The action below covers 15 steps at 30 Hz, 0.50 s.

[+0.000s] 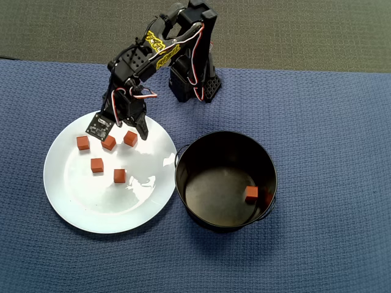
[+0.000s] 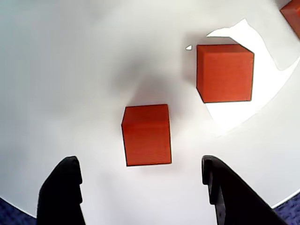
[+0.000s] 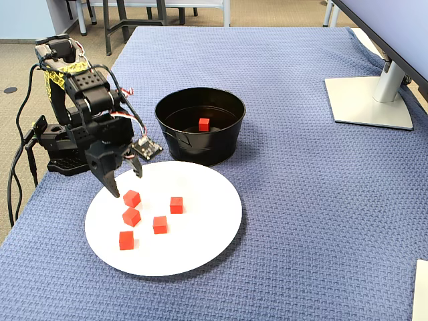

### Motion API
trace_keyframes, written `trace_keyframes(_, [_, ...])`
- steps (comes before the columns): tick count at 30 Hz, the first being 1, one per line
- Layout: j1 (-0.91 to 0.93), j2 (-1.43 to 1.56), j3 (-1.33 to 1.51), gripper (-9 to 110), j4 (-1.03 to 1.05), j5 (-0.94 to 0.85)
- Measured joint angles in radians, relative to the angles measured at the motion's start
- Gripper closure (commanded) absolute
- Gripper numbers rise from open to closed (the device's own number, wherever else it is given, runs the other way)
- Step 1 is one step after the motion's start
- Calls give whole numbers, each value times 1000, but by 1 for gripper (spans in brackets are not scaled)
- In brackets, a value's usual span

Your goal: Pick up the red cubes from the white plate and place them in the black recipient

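Note:
Five red cubes lie on the white plate (image 1: 91, 204). My gripper (image 1: 129, 129) is open and empty, low over the plate's rim nearest the arm's base. One red cube (image 2: 146, 135) lies on the plate just ahead of the gap between the fingertips (image 2: 65, 183), untouched; it shows in the overhead view (image 1: 130, 138) and the fixed view (image 3: 132, 198). A second cube (image 2: 225, 72) lies beyond it to the right. The black recipient (image 1: 201, 152) stands beside the plate and holds one red cube (image 1: 251, 194). In the fixed view the gripper (image 3: 127, 184) hangs over the plate (image 3: 200, 241), and the pot (image 3: 221, 144) stands behind it.
The arm's base (image 1: 192, 82) stands at the table's back edge in the overhead view. A blue woven mat (image 1: 330, 122) covers the table. A monitor foot (image 3: 368, 100) stands at the far right in the fixed view.

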Motion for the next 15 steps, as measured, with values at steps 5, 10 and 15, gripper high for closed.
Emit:
trace_keyframes(5, [0,-20,34,77,-60,0])
trace_keyframes(10, [0,-38,60,79,-112,-8])
trace_keyframes(15, [0,-41,91,82,-149,-15])
